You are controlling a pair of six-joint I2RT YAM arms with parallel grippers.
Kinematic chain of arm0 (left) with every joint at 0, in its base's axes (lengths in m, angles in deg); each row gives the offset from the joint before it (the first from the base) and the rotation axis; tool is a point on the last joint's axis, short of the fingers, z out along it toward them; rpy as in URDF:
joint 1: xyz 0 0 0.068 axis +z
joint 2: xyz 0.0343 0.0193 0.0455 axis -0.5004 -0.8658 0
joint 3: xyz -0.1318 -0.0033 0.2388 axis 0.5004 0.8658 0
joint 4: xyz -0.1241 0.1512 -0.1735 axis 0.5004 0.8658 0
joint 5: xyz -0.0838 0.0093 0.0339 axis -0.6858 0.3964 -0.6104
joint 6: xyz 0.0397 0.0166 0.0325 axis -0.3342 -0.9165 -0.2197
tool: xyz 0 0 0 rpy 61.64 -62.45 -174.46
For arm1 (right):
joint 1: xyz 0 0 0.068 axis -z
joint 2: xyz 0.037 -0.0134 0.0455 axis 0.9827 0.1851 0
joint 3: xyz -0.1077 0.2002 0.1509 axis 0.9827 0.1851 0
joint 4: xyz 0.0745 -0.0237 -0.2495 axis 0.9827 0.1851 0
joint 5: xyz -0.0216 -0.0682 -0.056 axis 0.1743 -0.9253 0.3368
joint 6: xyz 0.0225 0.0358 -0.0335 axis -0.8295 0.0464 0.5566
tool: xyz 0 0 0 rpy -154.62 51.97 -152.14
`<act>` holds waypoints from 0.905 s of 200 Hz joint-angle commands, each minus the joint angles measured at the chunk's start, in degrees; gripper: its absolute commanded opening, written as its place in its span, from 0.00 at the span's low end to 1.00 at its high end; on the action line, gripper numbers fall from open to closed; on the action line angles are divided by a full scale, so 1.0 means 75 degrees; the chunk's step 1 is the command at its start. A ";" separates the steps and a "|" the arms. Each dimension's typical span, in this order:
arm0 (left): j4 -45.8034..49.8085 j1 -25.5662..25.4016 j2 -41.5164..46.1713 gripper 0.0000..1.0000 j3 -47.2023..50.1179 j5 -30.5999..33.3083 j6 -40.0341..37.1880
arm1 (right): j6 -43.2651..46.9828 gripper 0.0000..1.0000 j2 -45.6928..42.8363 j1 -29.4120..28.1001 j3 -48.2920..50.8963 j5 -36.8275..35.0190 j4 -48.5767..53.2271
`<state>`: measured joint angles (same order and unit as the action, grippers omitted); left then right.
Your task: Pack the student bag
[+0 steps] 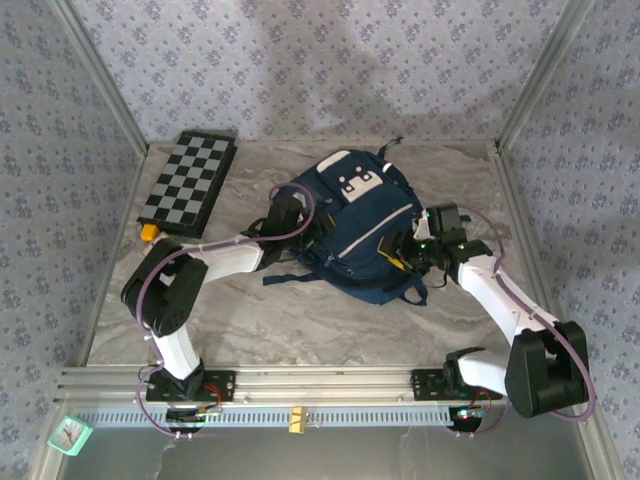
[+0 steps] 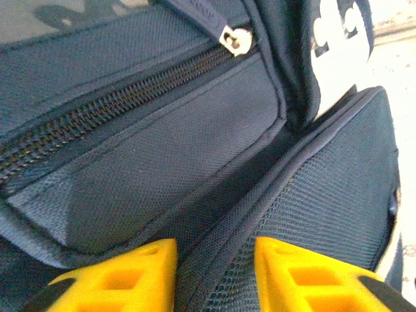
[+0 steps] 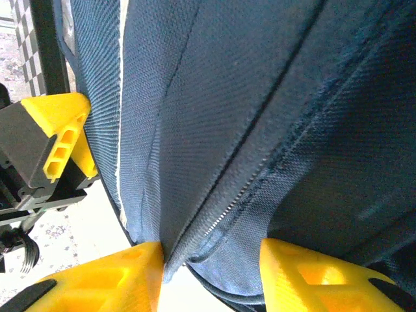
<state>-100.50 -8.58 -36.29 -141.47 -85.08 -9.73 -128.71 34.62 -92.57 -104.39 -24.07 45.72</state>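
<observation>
Locate the student bag lying at the middle of the table, front patch up, well apart from the chessboard at the far left corner. Treat the step in hand as bracing the bag from both flanks, probably to steady or spread it for loading.

Find the left claw on the bag's left flank, just below a zipper, closed along the visible run, and its pale pull. Read as partly closed, fingers astride a raised seam beside the mesh side panel, with cloth across the whole gap: a pinch on the bag itself, nothing else held. Judge the placement as an anchor against sliding of the soft shell.

Find the right claw at the opposite flank, on the lower edge. Read as partly open, with a fold of cloth and a zipper line between the fingers, touching only the left one. Not clamped, merely astride.

Expect limp cloth to slip or bunch; favour seams over loose panels.
</observation>
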 commanded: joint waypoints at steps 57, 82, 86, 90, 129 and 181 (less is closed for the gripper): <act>0.0055 -0.0524 0.0644 0.00 0.0139 0.0339 0.0127 | 0.1296 0.44 0.1161 0.0667 -0.1095 -0.0152 0.0460; 0.0519 -0.1099 0.1102 0.00 0.0256 0.1041 0.0210 | 0.1892 0.47 0.1614 0.0772 -0.1877 -0.0648 0.0933; 0.0601 -0.1153 0.1124 0.00 0.0229 0.1095 0.0212 | 0.1991 0.48 0.1662 0.0760 -0.1995 -0.0747 0.1021; 0.0656 -0.1204 0.1154 0.00 0.0209 0.1150 0.0216 | 0.2073 0.50 0.1707 0.0758 -0.2108 -0.0816 0.1148; 0.1027 -0.1257 0.0900 0.00 -0.0159 0.1332 0.0293 | 0.2402 0.63 0.0951 0.0122 -0.2414 -0.2340 0.2616; 0.0959 -0.1261 0.0749 0.00 -0.0299 0.1445 0.0650 | 0.0916 0.68 -0.0907 -0.2323 -0.1176 -0.4589 0.3506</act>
<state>-92.02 -17.72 -30.06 -141.71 -74.02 -6.56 -115.16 31.25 -102.62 -117.94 -48.83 66.83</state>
